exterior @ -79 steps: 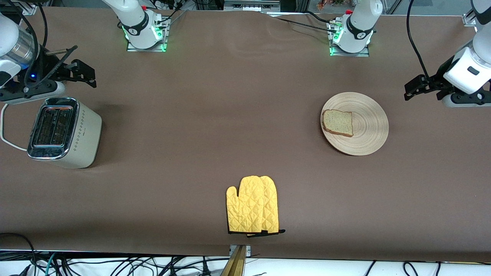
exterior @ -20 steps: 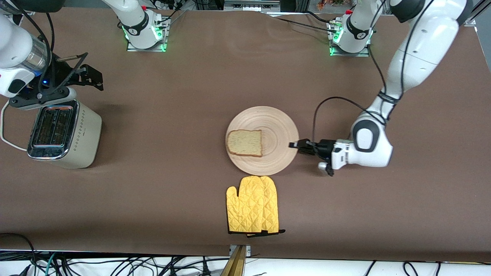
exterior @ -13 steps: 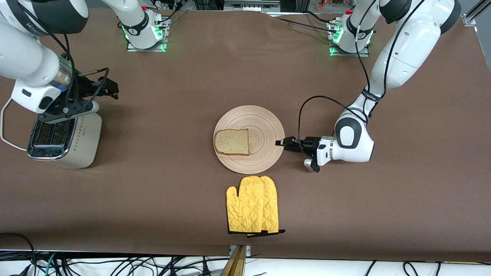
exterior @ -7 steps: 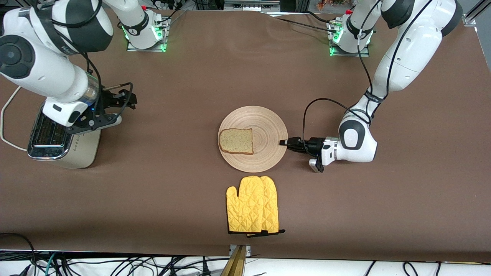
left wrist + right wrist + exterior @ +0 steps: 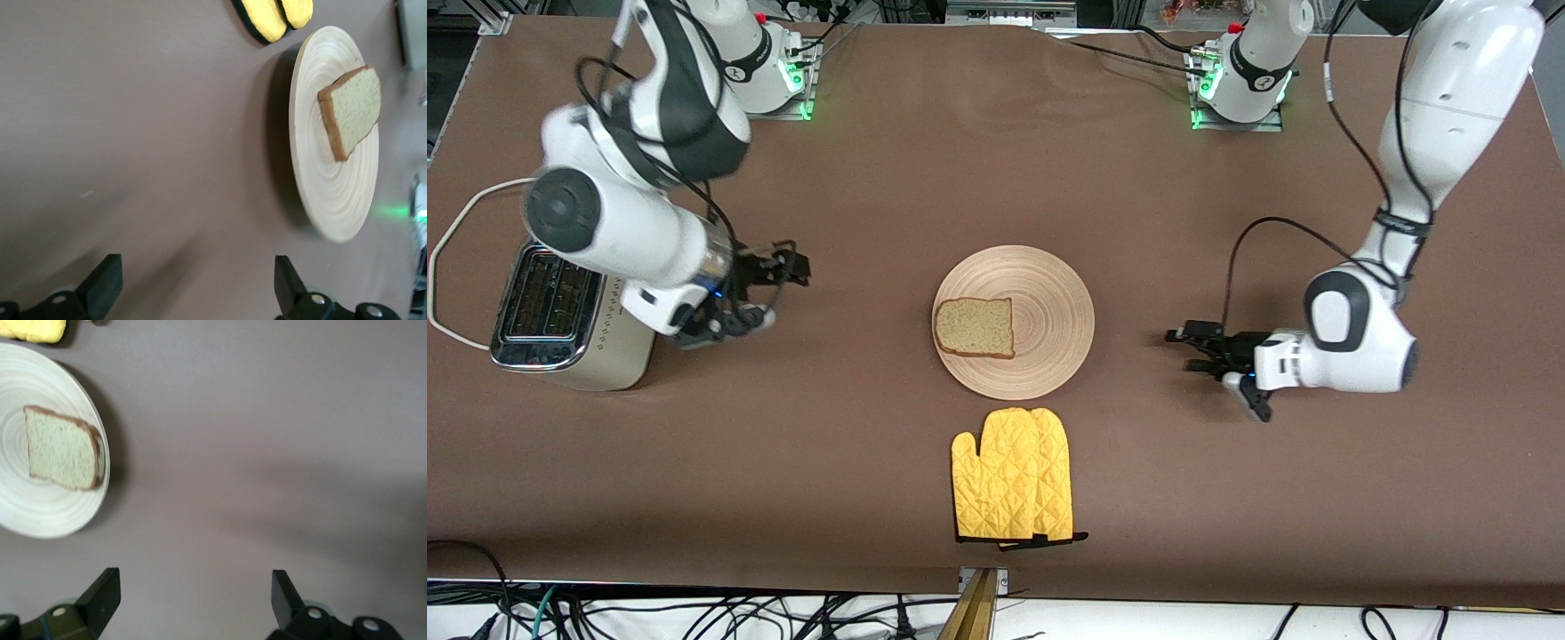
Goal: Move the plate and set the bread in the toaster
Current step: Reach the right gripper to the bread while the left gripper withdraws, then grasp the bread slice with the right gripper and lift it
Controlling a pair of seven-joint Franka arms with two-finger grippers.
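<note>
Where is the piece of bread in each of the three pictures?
Front view: the bread lies on the plate, on its half toward the right arm's end of the table.
Left wrist view: bread on the plate.
Right wrist view: bread on the plate.
Shared landmark: the yellow oven mitt beside the plate.

Left claw (image 5: 1183,347): fingers spread wide, empty, held low with the forearm lying nearly level. Right claw (image 5: 787,276): fingers likewise parted, empty, wrist bent forward from a folded arm.
</note>
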